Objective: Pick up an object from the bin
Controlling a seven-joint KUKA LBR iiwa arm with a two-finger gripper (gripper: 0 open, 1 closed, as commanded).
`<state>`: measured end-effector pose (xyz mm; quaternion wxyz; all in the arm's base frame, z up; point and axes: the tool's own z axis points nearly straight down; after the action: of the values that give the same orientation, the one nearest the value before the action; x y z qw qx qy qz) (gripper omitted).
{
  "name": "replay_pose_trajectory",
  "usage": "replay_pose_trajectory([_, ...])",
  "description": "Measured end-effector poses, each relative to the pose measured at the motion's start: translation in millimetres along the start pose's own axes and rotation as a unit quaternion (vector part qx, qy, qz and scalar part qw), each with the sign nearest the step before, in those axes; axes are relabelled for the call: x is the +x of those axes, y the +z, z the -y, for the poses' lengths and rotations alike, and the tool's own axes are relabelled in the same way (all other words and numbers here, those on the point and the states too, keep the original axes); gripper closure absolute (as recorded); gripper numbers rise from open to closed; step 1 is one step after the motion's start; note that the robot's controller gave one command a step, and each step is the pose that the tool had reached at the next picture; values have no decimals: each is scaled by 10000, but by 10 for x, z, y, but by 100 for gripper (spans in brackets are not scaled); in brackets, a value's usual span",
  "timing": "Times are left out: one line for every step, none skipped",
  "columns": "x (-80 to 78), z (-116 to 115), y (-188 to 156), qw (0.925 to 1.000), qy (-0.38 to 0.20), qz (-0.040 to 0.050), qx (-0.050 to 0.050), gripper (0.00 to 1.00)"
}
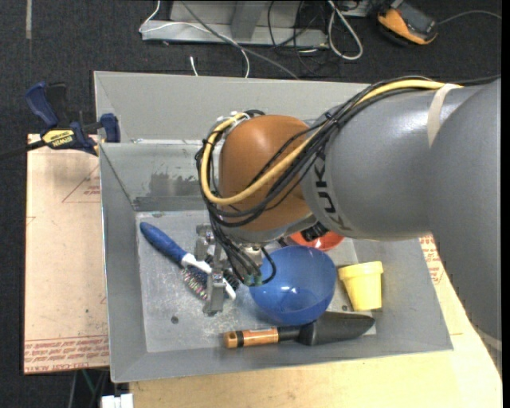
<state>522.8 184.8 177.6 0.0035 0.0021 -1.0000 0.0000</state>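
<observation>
Bowl, cup and a long tool, with clutter on the floor beyond
A round blue plastic bowl (pixel 299 293) sits open side up, and a small yellow plastic cup (pixel 362 285) rests just beside it on the right. A long tool with an orange-brown cylindrical handle and a black head (pixel 299 335) lies in front of both, handle pointing left. A small orange-red object (pixel 319 236) shows behind the bowl, mostly hidden. Further back, on dark carpet (pixel 72 40), loose black and white cables (pixel 339 36) loop near a flat grey device (pixel 223 28) and a yellow-and-black gadget (pixel 406 24) at the top right
</observation>
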Motion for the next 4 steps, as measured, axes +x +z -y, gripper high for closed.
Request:
replay_pose_trajectory([-21, 10, -38, 10000, 24, 35, -6, 0])
replay_pose_trajectory([-249, 425, 1115, 9981, 621, 11, -4, 0])
replay_pose_trajectory([-359, 295, 1074, 9949, 1001, 77, -40, 0])
replay_pose_trajectory([-181, 349, 1075, 9747, 2234, 24, -20, 0])
